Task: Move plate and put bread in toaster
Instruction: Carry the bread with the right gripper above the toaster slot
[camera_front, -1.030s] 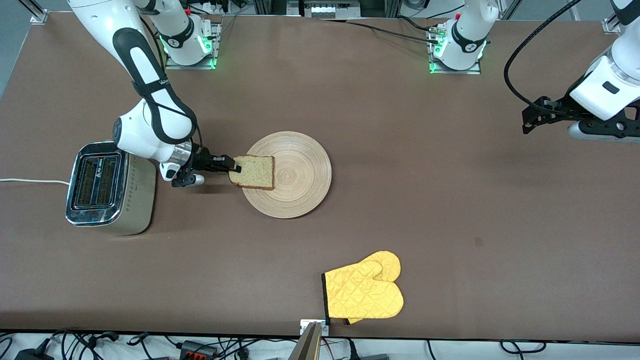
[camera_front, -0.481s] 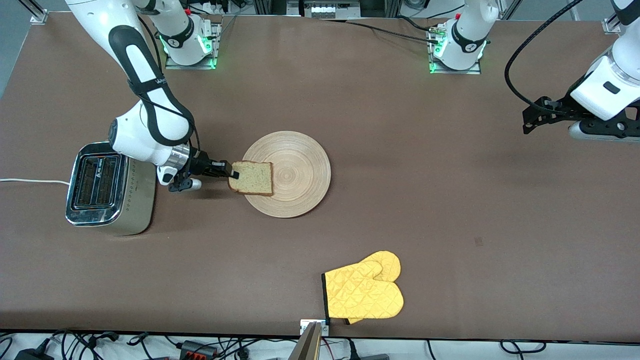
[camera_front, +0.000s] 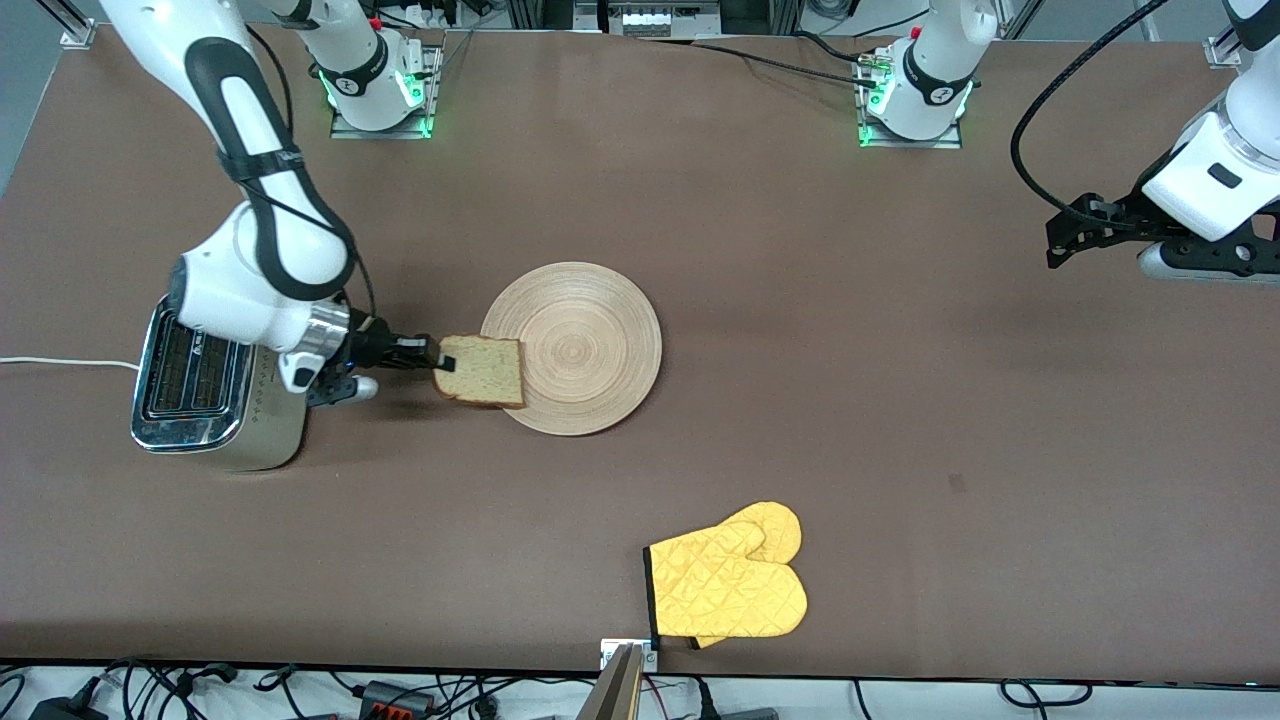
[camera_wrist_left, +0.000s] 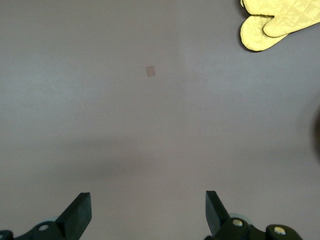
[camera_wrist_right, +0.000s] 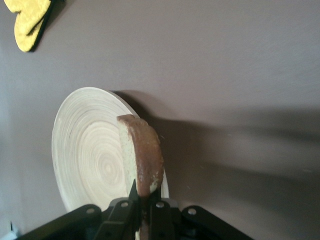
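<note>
My right gripper (camera_front: 441, 359) is shut on the bread (camera_front: 484, 371), a light brown slice with a darker crust, and holds it in the air over the edge of the plate (camera_front: 585, 345) that faces the toaster. In the right wrist view the bread (camera_wrist_right: 142, 157) stands edge-on between my fingers, with the round tan wooden plate (camera_wrist_right: 87, 150) below it. The chrome-topped toaster (camera_front: 200, 385) stands toward the right arm's end of the table, its two slots open upward. My left gripper (camera_wrist_left: 147, 212) is open and empty, waiting above bare table at the left arm's end.
A pair of yellow oven mitts (camera_front: 730, 585) lies near the table's front edge, nearer the front camera than the plate; it also shows in the left wrist view (camera_wrist_left: 280, 22). The toaster's white cord (camera_front: 60, 362) runs off the table's end.
My right gripper has carried the bread from over the plate toward the toaster, so it now overhangs the plate's edge. The left arm has not moved.
</note>
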